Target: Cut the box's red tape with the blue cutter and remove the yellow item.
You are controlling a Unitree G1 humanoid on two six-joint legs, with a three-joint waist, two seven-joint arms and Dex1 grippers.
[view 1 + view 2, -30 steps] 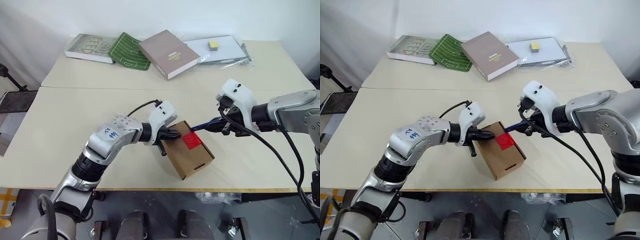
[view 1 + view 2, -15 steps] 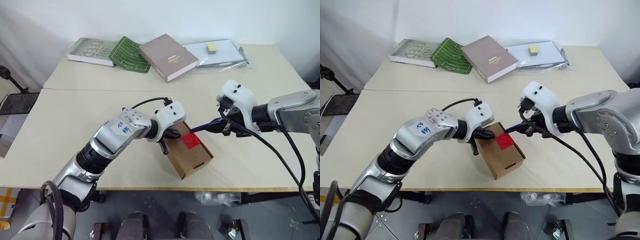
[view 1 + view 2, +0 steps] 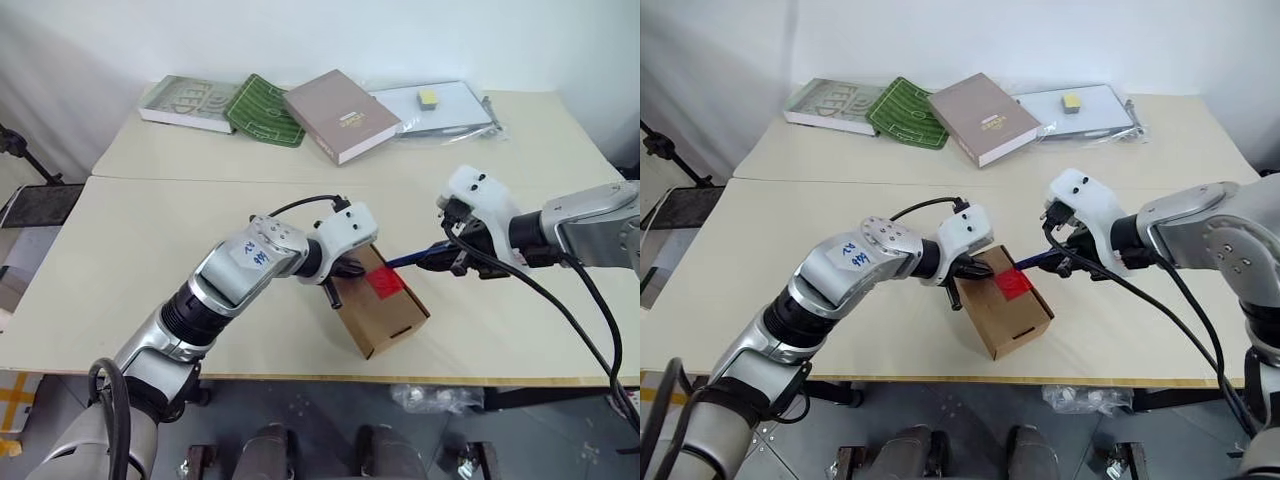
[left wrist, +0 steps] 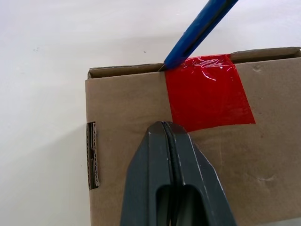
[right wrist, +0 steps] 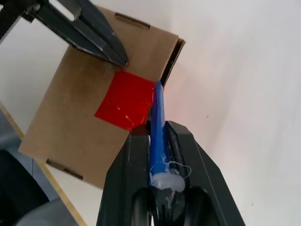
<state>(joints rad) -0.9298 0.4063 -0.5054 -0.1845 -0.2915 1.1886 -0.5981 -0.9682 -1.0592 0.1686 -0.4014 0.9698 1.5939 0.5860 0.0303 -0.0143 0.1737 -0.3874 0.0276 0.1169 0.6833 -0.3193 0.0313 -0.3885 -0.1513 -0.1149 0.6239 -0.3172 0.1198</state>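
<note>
Closed brown box (image 3: 377, 313) on table, blue cutter (image 4: 197, 30) tip at red tape (image 4: 207, 92) edge.

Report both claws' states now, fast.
Left claw: shut, empty, tips pressed on the box lid beside the red tape.
Right claw: shut on the blue cutter, its tip at the tape's edge.

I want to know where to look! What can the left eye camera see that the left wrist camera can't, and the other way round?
Left eye: the books at the table's far edge, and the right gripper shut on the blue cutter.

Left wrist: the cutter's tip at the box's seam, beside the red tape, and the left gripper shut, resting on the lid.

Both: the box, tape and cutter.
</note>
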